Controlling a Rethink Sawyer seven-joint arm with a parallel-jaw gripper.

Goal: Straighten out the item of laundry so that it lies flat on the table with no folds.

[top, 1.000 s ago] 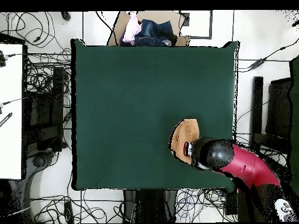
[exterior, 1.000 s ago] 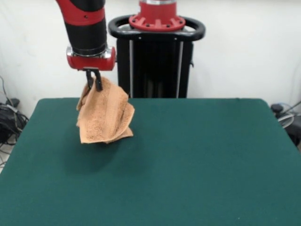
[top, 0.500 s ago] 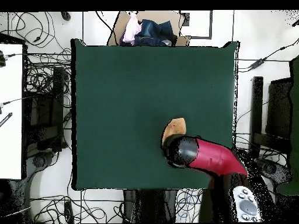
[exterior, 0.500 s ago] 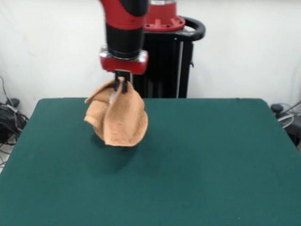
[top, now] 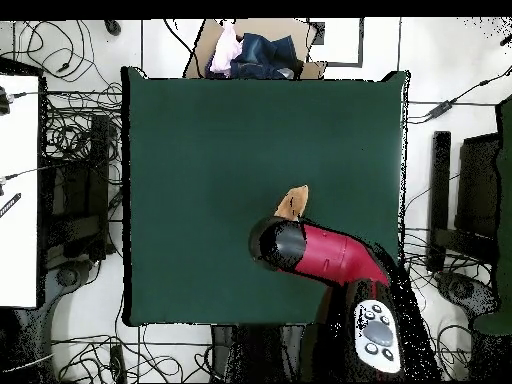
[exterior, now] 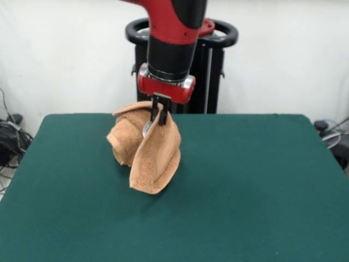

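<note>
My jaws are pinched tight on the towel (exterior: 146,152), gripping its top edge. It hangs crumpled and folded above the green surface (exterior: 245,185).

Loads of room on my table (exterior: 256,180) right now, the green top is bare on every side, so I could swing pretty much anywhere across it. The only thing in the way is the towel (exterior: 147,150) dangling bunched up from my gripper (exterior: 159,113), pinched at its top; it hangs low over the felt, and I can't tell if its bottom edge touches. In the overhead view my own arm (top: 330,255) hides most of it. Off the far edge sits a box of clothes (top: 255,52), with cables (top: 70,130) off both sides.
</note>
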